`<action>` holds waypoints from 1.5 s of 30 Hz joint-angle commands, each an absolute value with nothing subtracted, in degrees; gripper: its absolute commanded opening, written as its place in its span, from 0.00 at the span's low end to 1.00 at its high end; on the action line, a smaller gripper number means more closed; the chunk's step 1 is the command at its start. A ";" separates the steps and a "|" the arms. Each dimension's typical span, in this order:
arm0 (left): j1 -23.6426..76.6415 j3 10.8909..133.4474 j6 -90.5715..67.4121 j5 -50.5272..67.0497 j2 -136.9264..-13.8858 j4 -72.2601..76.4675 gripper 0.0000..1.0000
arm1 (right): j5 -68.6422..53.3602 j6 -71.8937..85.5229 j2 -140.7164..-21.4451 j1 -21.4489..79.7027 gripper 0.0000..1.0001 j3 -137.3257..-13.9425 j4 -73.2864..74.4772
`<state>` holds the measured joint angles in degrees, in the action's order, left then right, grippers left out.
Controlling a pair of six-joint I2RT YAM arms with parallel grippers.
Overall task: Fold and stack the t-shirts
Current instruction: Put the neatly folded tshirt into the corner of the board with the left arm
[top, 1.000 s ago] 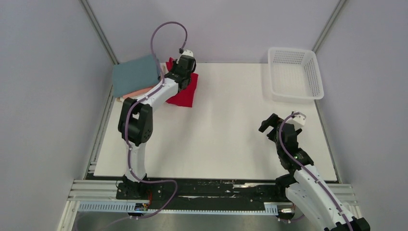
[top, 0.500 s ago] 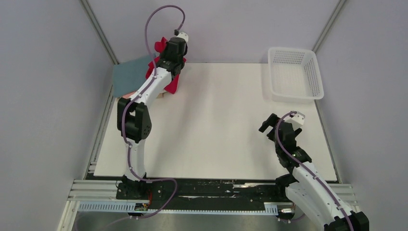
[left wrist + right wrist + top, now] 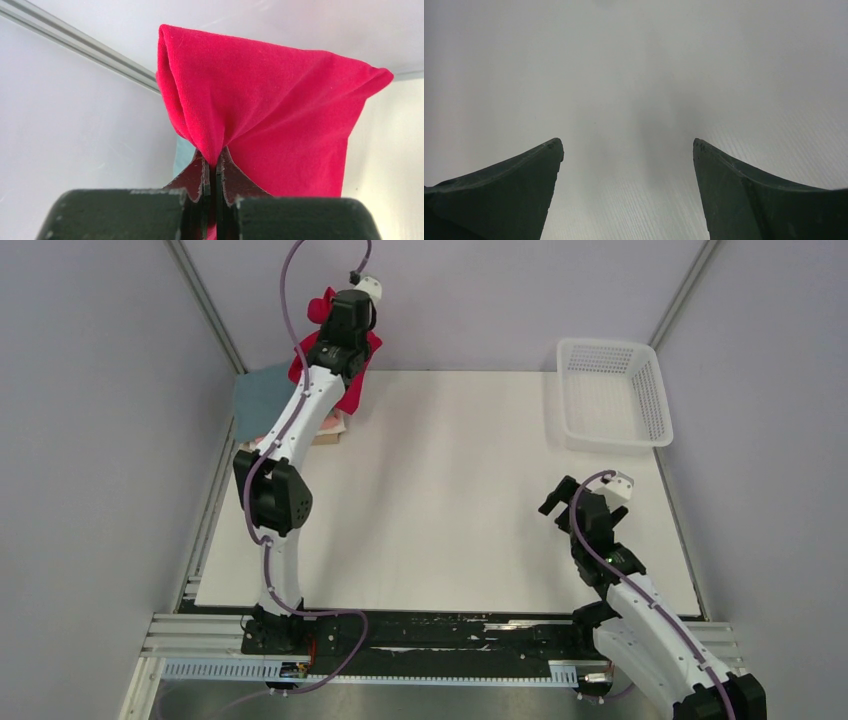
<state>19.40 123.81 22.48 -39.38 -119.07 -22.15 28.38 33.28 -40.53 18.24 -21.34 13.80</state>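
My left gripper (image 3: 335, 325) is raised high at the far left corner, shut on the folded crimson-red t-shirt (image 3: 352, 388), which hangs from it over the stack. In the left wrist view the red t-shirt (image 3: 270, 110) bunches out of the closed left gripper (image 3: 216, 162). Below it lies the stack: a teal-blue t-shirt (image 3: 258, 398) on top, with a sliver of salmon-pink t-shirt (image 3: 332, 424) and cream beneath it. My right gripper (image 3: 556, 502) hovers open over bare table at the near right; the right wrist view shows the right gripper (image 3: 628, 147) with nothing between its fingers.
A white mesh basket (image 3: 612, 392) stands at the far right corner. The white table (image 3: 470, 490) is walled by grey panels at the left, back and right. My left arm (image 3: 285, 445) stretches diagonally over the table's left side.
My left gripper has lifted the red t-shirt off the table and carried it up and to the left, over the teal stack. The right arm has barely moved.
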 commanded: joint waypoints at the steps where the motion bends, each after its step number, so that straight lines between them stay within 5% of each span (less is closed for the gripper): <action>1: 18.50 128.73 24.32 -38.75 -113.89 -22.01 0.00 | 30.05 32.86 -41.56 18.12 1.00 -20.90 10.86; 45: -6.65 130.87 13.10 -19.22 -130.50 -23.57 0.00 | 33.34 32.21 -42.26 18.09 1.00 -21.77 11.42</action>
